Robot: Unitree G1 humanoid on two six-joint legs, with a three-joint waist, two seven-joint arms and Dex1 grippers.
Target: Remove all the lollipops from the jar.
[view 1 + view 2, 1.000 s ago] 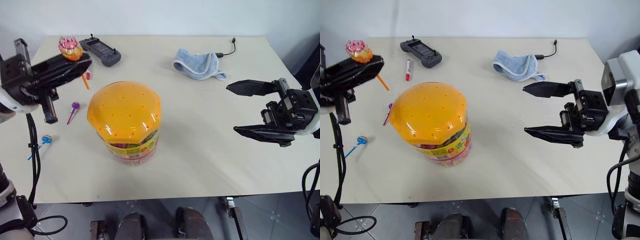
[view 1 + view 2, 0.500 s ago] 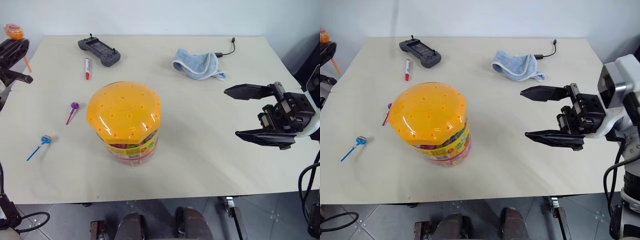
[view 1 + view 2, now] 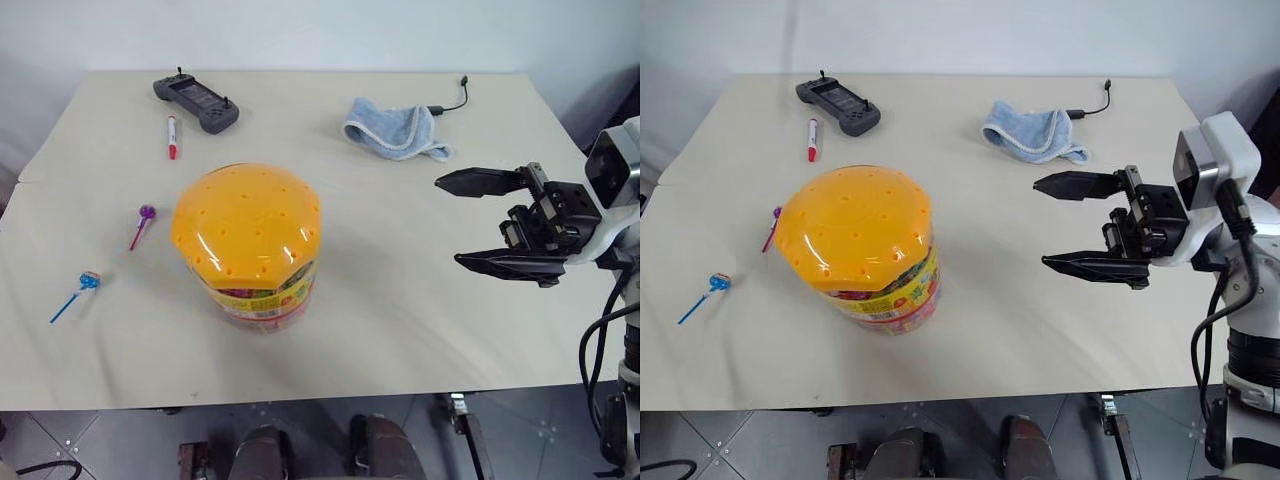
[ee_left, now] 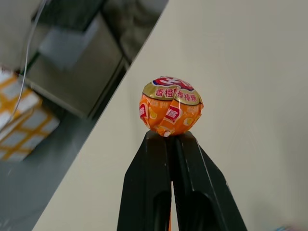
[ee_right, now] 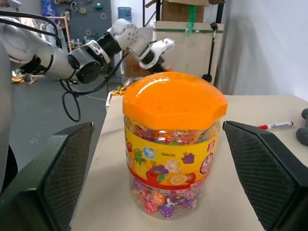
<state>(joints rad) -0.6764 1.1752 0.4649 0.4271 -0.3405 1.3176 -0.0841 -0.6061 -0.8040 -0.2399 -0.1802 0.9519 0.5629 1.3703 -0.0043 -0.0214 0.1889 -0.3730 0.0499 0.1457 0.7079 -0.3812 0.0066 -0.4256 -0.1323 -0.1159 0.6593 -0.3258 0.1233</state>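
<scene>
The right gripper (image 3: 478,222) hangs above the right side of the table (image 3: 400,300), reaching in from the right edge with its fingers pointing left, toward the jar (image 3: 250,245). Its two black fingers stand wide apart, one on the far side and one on the near side, and nothing lies between them. In the right wrist view the jar (image 5: 174,144) sits framed between the two fingers, well apart from both.

The left gripper (image 4: 169,137) shows in its own wrist view over the left edge of the table, tilted downward. Its fingers are pressed together, pinching the stick just under the orange lollipop (image 4: 171,111), whose wrapped head sits on top of the fingertips.

The jar stands upright near the middle of the table, its orange domed lid on. The purple lollipop (image 3: 142,222) lies on the table left of the jar, and the blue lollipop (image 3: 78,293) lies nearer and further left. A marker pen (image 3: 172,136) and a black controller (image 3: 196,101) lie at the far left, a blue cloth (image 3: 395,127) at the far right.
</scene>
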